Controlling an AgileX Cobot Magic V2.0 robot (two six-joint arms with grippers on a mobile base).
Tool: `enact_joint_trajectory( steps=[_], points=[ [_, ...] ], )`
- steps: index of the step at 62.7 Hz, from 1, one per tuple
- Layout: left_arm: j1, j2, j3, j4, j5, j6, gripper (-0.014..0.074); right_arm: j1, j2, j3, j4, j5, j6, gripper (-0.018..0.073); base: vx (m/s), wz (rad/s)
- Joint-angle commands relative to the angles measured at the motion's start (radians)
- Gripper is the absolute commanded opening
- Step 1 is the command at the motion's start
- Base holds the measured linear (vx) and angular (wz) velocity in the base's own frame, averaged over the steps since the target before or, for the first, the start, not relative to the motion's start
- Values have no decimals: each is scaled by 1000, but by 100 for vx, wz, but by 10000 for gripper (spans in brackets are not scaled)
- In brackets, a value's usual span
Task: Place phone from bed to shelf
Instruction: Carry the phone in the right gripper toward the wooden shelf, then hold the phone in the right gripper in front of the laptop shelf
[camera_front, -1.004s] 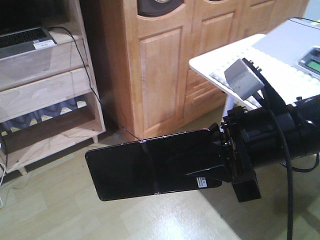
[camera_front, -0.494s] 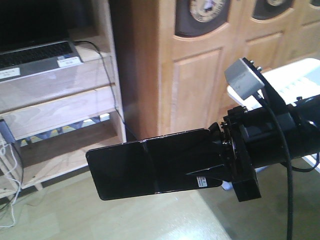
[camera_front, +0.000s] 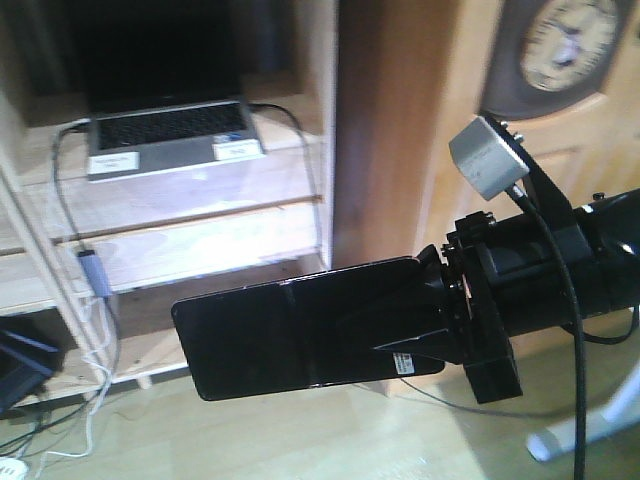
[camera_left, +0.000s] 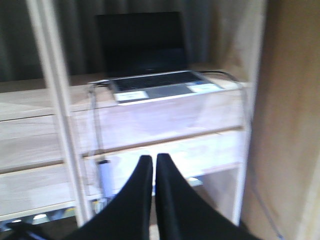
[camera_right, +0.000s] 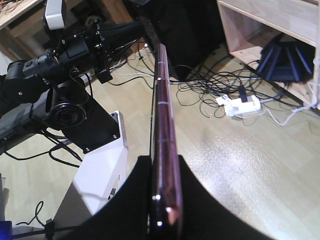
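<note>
Black and glossy, the phone (camera_front: 290, 335) hangs in mid-air above the pale floor (camera_front: 300, 445), its flat face turned to the front camera and one end clamped in the right end effector (camera_front: 410, 340). The left end effector (camera_left: 153, 165) has its two dark fingers (camera_left: 134, 200) pressed together with nothing between them. Beyond both stands the light wooden shelf (camera_front: 200, 235), with a grey laptop (camera_front: 165, 135) open on its upper board, screen dark.

No legible text anywhere. Two white labels (camera_front: 113, 162) on laptop (camera_front: 165, 128) palm rest: print too small. White sticker (camera_front: 405, 362) on phone (camera_front: 290, 340): unreadable. Clock dial (camera_front: 575, 40): numerals blurred.
</note>
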Motion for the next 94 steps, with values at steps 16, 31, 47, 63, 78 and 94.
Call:
enact_joint_trajectory(
  steps=[16, 31, 47, 63, 78, 94],
  points=[
    [-4, -13, -21, -9, -72, -6, 1, -1, -26, -26, 90, 72, -5, -2, 24, 41],
    [-4, -13, -21, -9, -72, -6, 1, -1, -26, -26, 90, 72, -5, -2, 22, 37],
    [-4, -13, -21, -9, -72, -6, 1, -1, -26, -26, 90, 72, -5, -2, 19, 22],
    [-4, -13, -21, -9, -72, -6, 1, -1, -26, -26, 90, 72, -5, -2, 18, 4],
    [-4, -13, -21, -9, -72, -6, 1, -1, -26, -26, 90, 72, -5, -2, 18, -1],
    [-4, -13, -21, -9, -72, -6, 1, -1, -26, -26, 90, 72, -5, -2, 19, 0]
  ],
)
